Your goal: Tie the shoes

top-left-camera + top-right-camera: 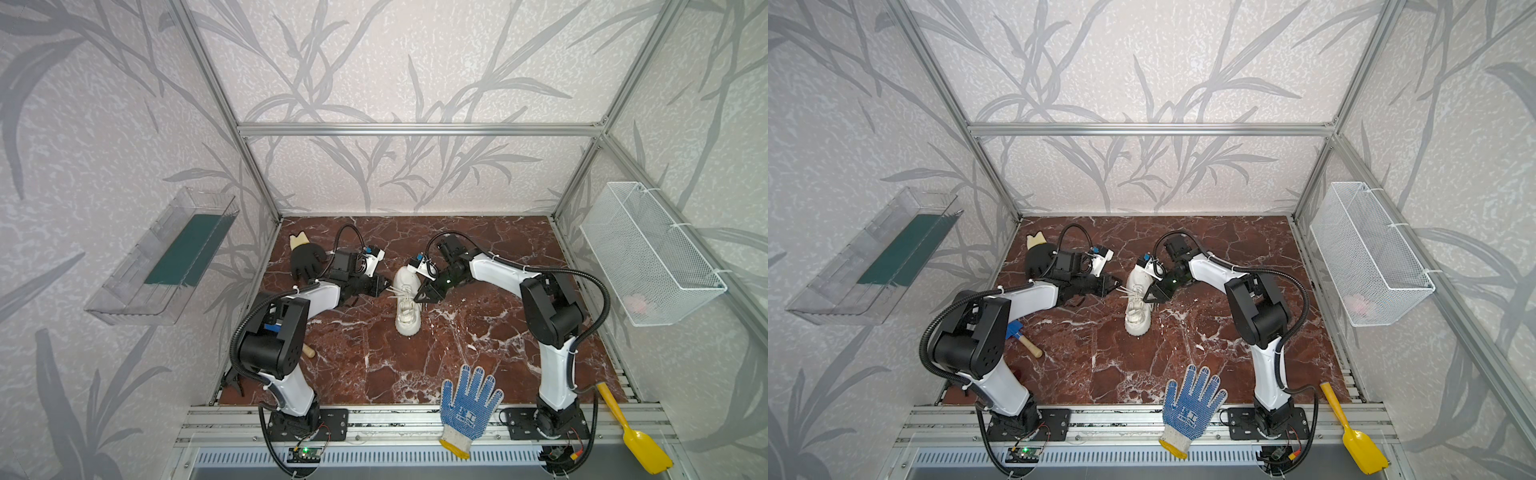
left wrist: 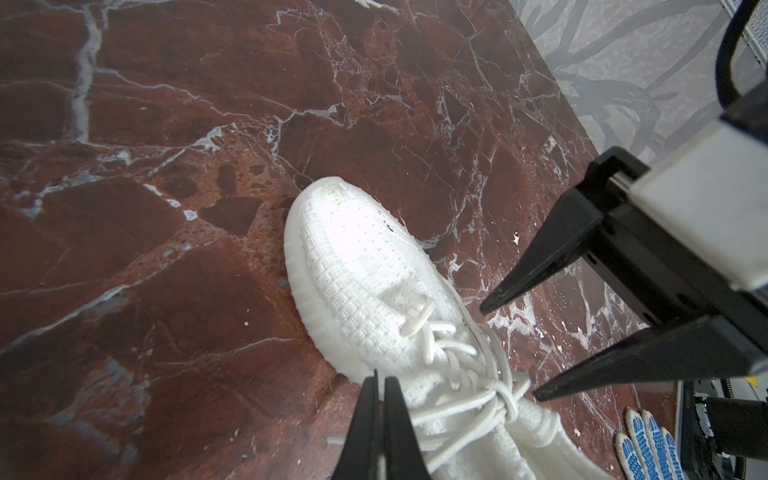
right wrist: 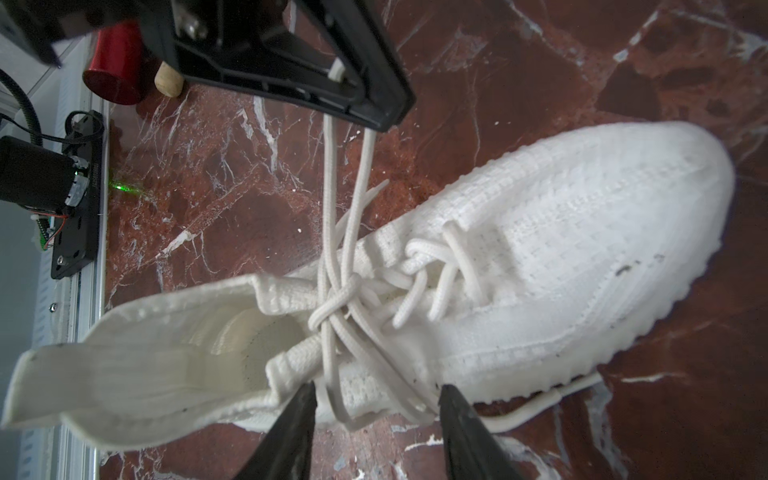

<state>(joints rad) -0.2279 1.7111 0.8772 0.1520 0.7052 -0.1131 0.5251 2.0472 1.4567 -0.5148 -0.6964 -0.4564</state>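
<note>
- The left tool [image 3: 380, 116] is clamped shut on two strands of the laces [image 3: 326, 174], which run taut from the knot [image 3: 332, 307].
- The off-white sneaker [image 1: 407, 307] lies on the bench [image 1: 374, 357] between the two tools, toe toward the front.
- The right tool [image 3: 376, 388] stands half open astride a lace loop at the sneaker's side, seemingly gripping nothing.
- Step, I judge: tightening the bow. Next, the right tool should pinch that loop and pull against the left, evenly, without dragging the sneaker.
</note>
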